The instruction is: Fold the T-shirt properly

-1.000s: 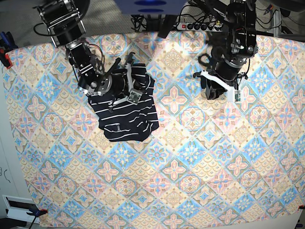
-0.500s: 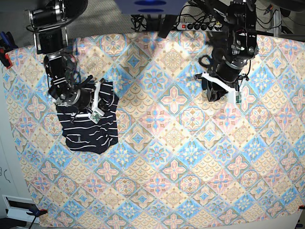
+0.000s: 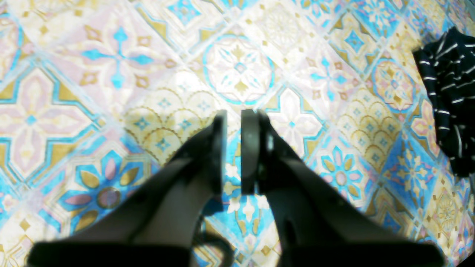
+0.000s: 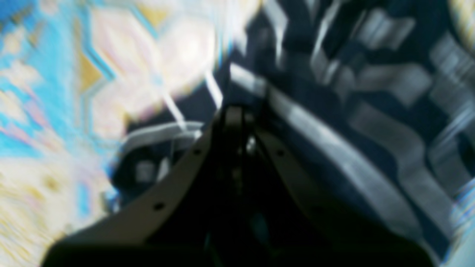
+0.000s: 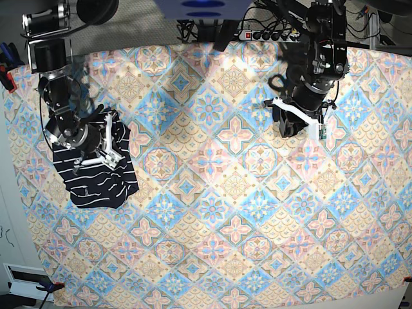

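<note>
The T-shirt (image 5: 96, 177), dark with thin white stripes, lies bunched near the table's left edge. My right gripper (image 5: 111, 145) sits on its upper part. In the blurred right wrist view the right gripper (image 4: 237, 111) is shut, with the T-shirt (image 4: 371, 92) pinched at its tips. My left gripper (image 5: 286, 125) hangs over the tablecloth at the upper right, far from the shirt. Up close, the left gripper (image 3: 232, 148) shows a narrow gap between its jaws and nothing in it. The T-shirt (image 3: 449, 92) shows at that view's right edge.
A pastel floral-tile tablecloth (image 5: 232, 212) covers the whole table. A power strip (image 5: 267, 33) and cables lie beyond the far edge. Red clamps (image 5: 8, 77) hold the cloth at the left edge.
My right gripper has dragged the T-shirt leftward across the table, from the upper middle-left to near the left edge. The left arm has stayed still.
</note>
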Controlling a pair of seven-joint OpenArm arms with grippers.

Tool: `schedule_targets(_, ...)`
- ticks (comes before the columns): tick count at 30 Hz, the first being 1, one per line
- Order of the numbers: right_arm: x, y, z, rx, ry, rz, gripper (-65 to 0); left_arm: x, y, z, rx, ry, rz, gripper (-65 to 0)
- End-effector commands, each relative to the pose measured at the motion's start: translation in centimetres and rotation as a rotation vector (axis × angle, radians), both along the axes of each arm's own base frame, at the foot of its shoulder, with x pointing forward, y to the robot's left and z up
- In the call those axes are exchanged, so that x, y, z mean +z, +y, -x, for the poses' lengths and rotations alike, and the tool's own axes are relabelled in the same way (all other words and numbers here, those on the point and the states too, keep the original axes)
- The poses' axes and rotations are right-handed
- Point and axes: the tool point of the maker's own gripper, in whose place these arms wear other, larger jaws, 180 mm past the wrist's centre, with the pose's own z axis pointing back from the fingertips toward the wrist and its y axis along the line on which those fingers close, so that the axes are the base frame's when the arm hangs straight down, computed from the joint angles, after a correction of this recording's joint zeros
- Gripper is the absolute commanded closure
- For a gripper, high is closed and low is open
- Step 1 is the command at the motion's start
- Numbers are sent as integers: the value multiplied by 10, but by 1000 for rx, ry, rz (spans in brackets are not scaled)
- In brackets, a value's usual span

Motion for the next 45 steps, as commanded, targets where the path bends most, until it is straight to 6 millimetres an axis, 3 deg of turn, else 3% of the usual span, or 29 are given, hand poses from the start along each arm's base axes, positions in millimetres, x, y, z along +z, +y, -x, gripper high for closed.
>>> schedule_targets(1,18,-6,-4,-11,-55,1,0,11,0,-4,0,-42,2,-62)
schedule_targets(8,53,-7,26,-95,-138,-23,0,21,-3,8,-16,-52,-5,-62)
schedule_targets(17,63,-73,98,-406,-101,-49,0,19,7,58,1,18,-30,-62)
schedule_targets(22,57,-94,148,-519,-35,-26,0,8,9,93,2,101,-34,-45)
schedule_targets(24,50,-97,171,-555,9,-18,0,2,8,108,3,141,-32,0)
schedule_targets(35,7,-97,309,-696,322,16,0,-24,-1,209,37,397,-1,0)
schedule_targets(40,-19,-98,360,-759,467,6,0,-29,-1,241,41,480,-4,0)
schedule_targets(45,-56,-94,430,-865,666,-23,0,-67,9,284,72,625,-8,0)
